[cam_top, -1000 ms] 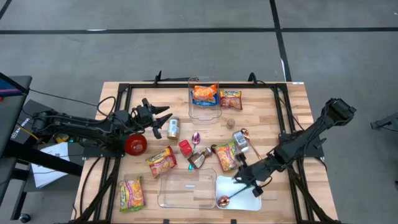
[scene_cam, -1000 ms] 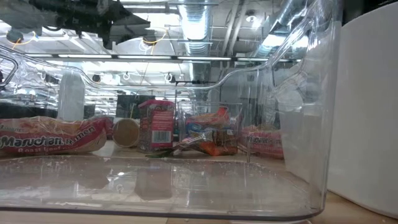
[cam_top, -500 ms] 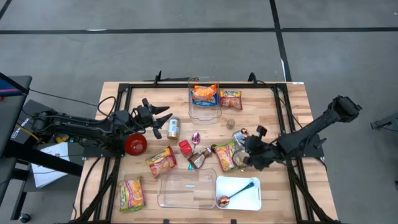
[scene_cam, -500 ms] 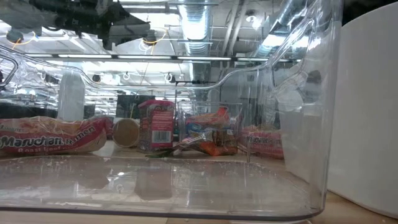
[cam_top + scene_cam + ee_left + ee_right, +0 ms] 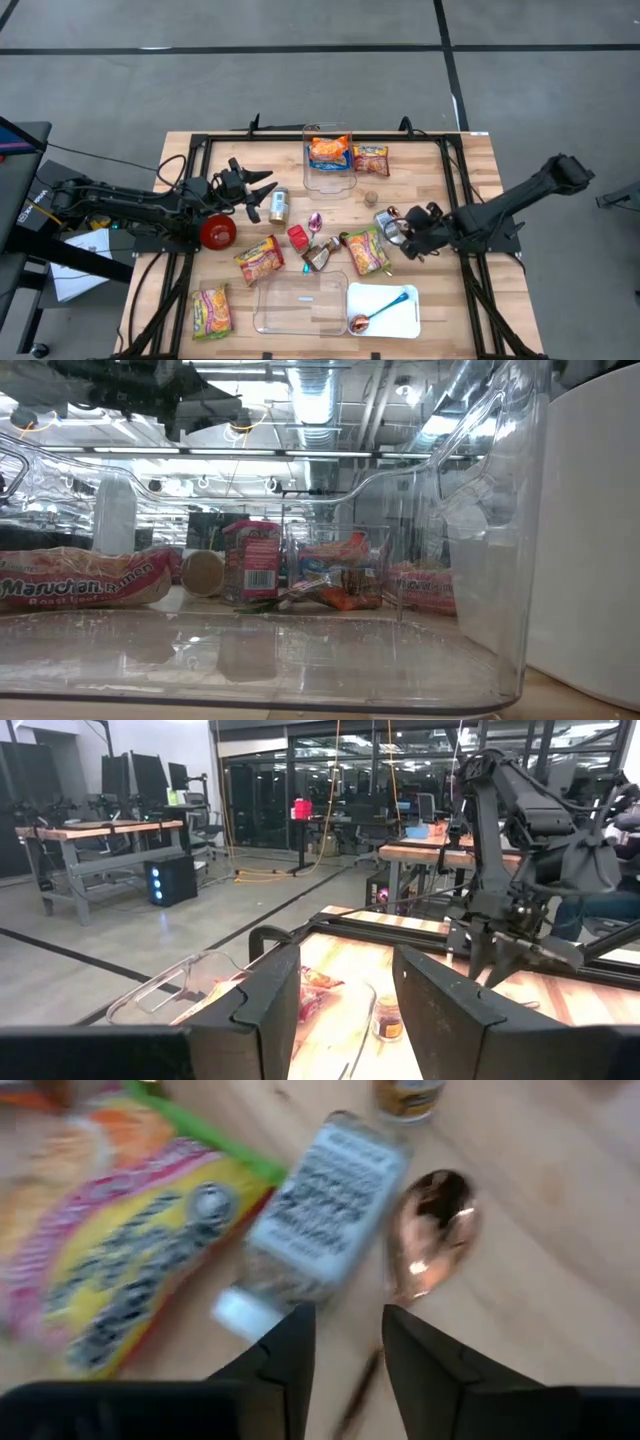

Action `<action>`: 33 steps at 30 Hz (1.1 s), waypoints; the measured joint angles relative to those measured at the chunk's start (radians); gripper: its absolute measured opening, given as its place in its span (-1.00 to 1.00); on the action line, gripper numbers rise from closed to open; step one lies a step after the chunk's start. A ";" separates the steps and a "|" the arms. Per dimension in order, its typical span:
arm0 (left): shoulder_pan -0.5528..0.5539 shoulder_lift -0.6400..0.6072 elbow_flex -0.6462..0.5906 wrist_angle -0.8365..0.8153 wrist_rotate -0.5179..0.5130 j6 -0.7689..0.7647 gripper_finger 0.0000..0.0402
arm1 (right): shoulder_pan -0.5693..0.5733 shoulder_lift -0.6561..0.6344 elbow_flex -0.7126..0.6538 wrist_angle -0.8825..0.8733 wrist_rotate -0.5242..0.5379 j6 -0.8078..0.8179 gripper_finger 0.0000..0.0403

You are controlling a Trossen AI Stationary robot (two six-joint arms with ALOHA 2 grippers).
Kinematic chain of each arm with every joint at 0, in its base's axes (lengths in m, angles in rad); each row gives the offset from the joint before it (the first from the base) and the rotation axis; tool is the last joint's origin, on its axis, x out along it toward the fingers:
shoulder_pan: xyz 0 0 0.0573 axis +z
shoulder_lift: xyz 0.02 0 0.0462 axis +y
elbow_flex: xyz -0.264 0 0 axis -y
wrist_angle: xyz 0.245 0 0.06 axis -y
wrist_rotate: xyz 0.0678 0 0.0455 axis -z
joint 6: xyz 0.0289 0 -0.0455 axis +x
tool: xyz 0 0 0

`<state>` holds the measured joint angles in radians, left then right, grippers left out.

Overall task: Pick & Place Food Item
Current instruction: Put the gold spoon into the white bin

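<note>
Left gripper [image 5: 262, 189] waits with fingers apart beside a can [image 5: 279, 205] on the counter [image 5: 470, 160]. Right gripper [image 5: 345, 1342] hovers, fingers parted and empty, directly over the clear spice bottle [image 5: 315, 1210], which lies flat between a noodle packet [image 5: 110, 1250] and a copper spoon [image 5: 432, 1230], long axis running away from the fingers.

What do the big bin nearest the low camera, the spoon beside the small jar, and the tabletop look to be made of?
Bin: clear rigid plastic, glossy; the packets behind show straight through it and its rim catches highlights.
Spoon: probably polished metal with a copper tone; its bowl mirrors bright spots. Coated plastic cannot be ruled out.
Tabletop: light wood, matte, with visible plank seams.
</note>
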<state>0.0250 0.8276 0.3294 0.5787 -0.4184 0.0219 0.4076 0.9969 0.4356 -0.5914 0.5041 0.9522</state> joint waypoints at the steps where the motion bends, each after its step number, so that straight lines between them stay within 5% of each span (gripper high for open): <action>1: 0.000 0.000 0.000 -0.001 0.000 0.000 -0.23 | 0.013 -0.024 -0.009 0.008 -0.012 0.011 -0.43; 16: 0.000 0.000 0.000 -0.005 0.000 -0.004 -0.23 | 0.069 -0.079 -0.083 -0.003 -0.032 0.125 -0.41; 33: -0.002 0.000 0.000 -0.002 0.000 -0.004 -0.23 | 0.024 0.047 -0.083 0.001 -0.032 0.114 -0.41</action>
<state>0.0235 0.8280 0.3294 0.5763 -0.4179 0.0175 0.4313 1.0442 0.3527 -0.5907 0.4725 1.0664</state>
